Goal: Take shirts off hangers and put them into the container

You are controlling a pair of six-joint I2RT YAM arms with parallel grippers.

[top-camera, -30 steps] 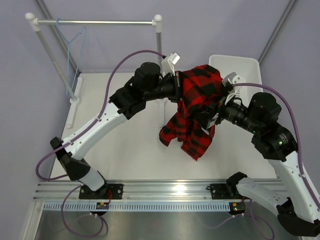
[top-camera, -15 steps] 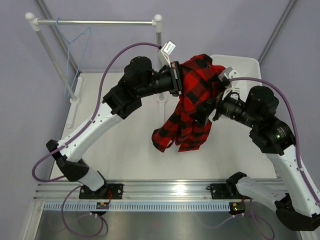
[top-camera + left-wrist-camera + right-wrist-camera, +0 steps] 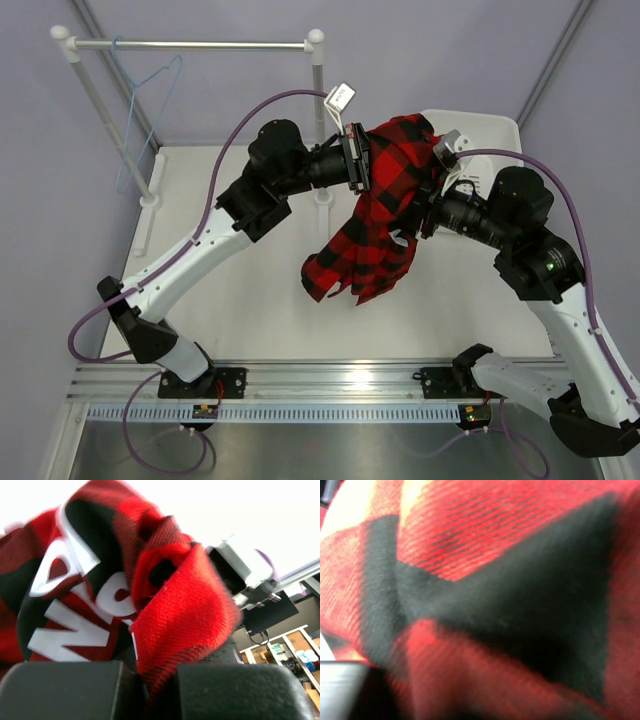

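Observation:
The red-and-black check shirt point(image 3: 385, 200) hangs in the air between both arms above the table, its lower end drooping to the left. My left gripper point(image 3: 362, 165) is shut on a fold of the shirt point(image 3: 180, 610), and the cloth is pinched between its two dark fingers point(image 3: 65, 690). My right gripper point(image 3: 428, 215) is pressed into the shirt's right side. In the right wrist view the shirt point(image 3: 495, 580) fills the frame and hides all but one jaw. The white container point(image 3: 490, 130) sits behind the shirt at the back right. The light-blue hanger point(image 3: 140, 110) hangs bare on the rack.
A white-and-silver clothes rack point(image 3: 190, 44) stands along the back left, and its right post point(image 3: 317, 90) rises just behind my left wrist. Pale lavender-grey walls close in on both sides of the table.
My left arm has raised the shirt and carried it a little back; its hanging end swung leftward. The right gripper has pushed further into the cloth.

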